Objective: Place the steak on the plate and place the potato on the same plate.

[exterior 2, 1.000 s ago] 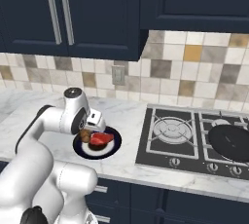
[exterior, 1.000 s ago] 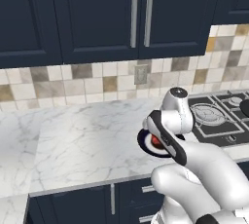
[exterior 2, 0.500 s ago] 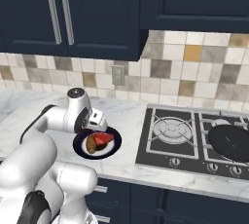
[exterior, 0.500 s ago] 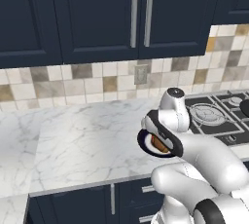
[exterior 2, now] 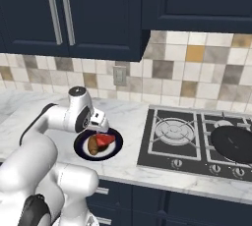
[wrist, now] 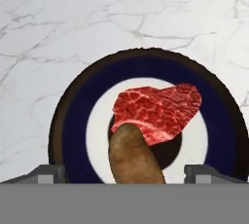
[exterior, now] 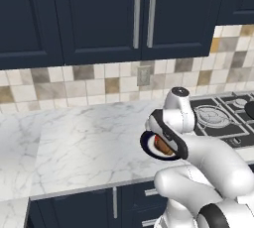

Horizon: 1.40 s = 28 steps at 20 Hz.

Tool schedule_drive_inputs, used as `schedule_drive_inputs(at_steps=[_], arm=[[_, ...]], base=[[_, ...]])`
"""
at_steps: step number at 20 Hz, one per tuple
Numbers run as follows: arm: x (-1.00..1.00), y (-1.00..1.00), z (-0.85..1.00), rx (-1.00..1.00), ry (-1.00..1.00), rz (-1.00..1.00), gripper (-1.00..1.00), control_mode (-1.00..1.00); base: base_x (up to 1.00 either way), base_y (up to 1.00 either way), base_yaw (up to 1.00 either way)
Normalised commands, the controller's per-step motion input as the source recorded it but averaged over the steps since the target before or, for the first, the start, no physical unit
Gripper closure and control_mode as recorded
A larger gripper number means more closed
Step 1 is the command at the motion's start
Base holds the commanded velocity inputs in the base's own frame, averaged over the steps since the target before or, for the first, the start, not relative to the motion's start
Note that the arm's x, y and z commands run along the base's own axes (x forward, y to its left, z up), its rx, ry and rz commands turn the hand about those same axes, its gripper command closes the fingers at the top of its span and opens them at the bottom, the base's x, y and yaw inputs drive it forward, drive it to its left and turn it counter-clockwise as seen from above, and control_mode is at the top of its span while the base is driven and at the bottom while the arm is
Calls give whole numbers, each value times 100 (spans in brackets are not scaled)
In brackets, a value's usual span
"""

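Jaws newly apart — potato [wrist: 132, 155] on plate [wrist: 73, 130]

I see a white marble counter [wrist: 58, 18] with grey veins, smooth and faintly glossy. The plate [wrist: 78, 135] looks like glazed ceramic — navy rim, white ring. The steak [wrist: 160, 108] is marbled, wet-looking; the potato [wrist: 131, 157] is matt, slightly rough — brown skin.

Claw [wrist: 124, 172] has opened, dropping potato [wrist: 132, 156] onto plate [wrist: 73, 135]
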Motion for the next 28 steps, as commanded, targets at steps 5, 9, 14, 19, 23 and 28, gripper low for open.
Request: schedule_drive_inputs(at_steps=[5, 9, 14, 19, 23, 28], arm=[[-93, -34, 15, 0, 0, 0, -100, -100], [-86, -26, 51, 0, 0, 0, -100, -100], [-62, -2, 65, 0, 0, 0, -100, -100], [-22, 8, 82, 0, 1, 0, -100, -100], [-23, 6, 93, 0, 7, 0, -100, -100], [-35, 9, 61, -1, 1, 0, -100, -100]], base=[[0, 0, 0], [0, 0, 0], [0, 0, 0], [0, 0, 0], [0, 0, 0], [0, 0, 0]])
